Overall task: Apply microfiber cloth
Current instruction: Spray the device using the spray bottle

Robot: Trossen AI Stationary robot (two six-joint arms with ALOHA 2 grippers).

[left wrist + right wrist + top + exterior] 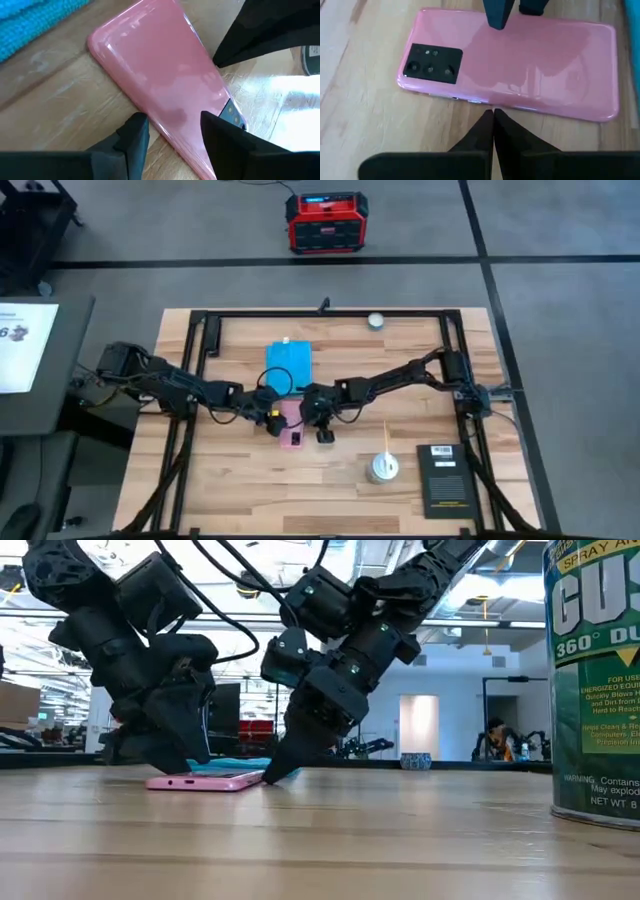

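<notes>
The microfiber cloth (289, 365) lies flat on the table, just beyond the phone, and no gripper touches it. The phone (292, 430) lies screen down, with its pink back and camera block (430, 62) facing up. My left gripper (172, 120) is open over one long edge of the phone. My right gripper (493, 112) is shut, with its tips at the opposite long edge. My left gripper slants down from the table's left. One fingertip (497, 22) sits on the phone's pink back near its long edge. The other finger (132, 137) stands on the table just outside that edge. My right gripper slants down from the table's right. Its shut fingertips (492, 117) meet the middle of the phone's long edge (492, 106) at table height. The phone stays flat on the table.
A spray can (381, 468) and a black booklet (445, 478) stand near the front right. A small round object (375, 321) lies at the far edge. Black frame rails (200, 330) run along the table's sides.
</notes>
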